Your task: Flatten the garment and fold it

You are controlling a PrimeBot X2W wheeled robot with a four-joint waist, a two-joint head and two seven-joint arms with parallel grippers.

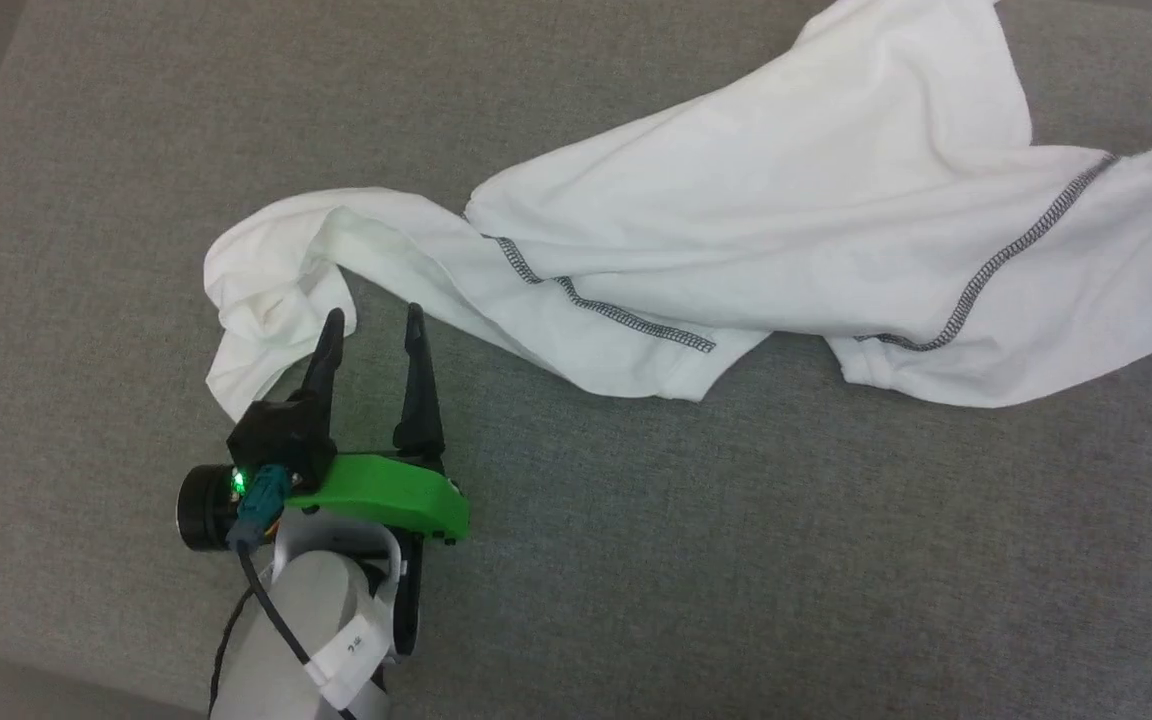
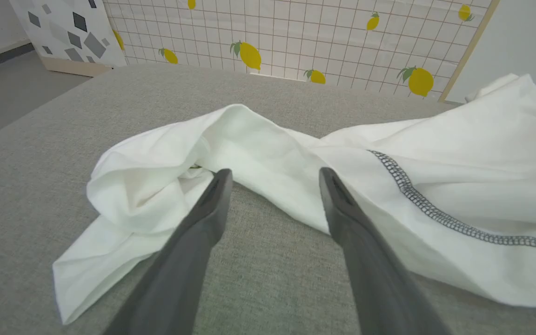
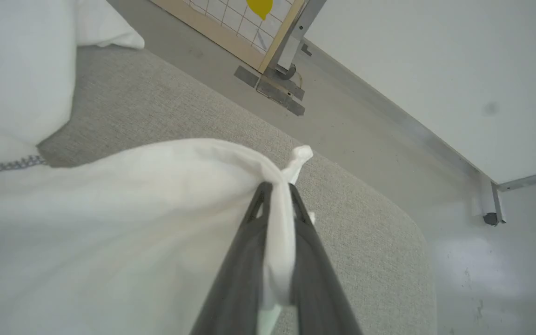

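Note:
The garment (image 1: 796, 210), a white long-sleeved shirt with grey patterned seams, lies crumpled across the grey surface, one sleeve (image 1: 276, 290) trailing to the left. My left gripper (image 1: 373, 328) is open, its fingertips at the sleeve's bunched end with bare surface between them; the left wrist view shows the same garment (image 2: 435, 153) just beyond the open left gripper (image 2: 273, 176). In the right wrist view my right gripper (image 3: 277, 190) is shut on a pinched fold of the garment (image 3: 123, 218), lifted above the surface.
The grey padded surface (image 1: 736, 560) ends in a rounded corner (image 3: 403, 242) near the right gripper, with bare floor (image 3: 463, 242) beyond. A lemon-patterned screen (image 2: 296, 37) stands behind the surface's far edge.

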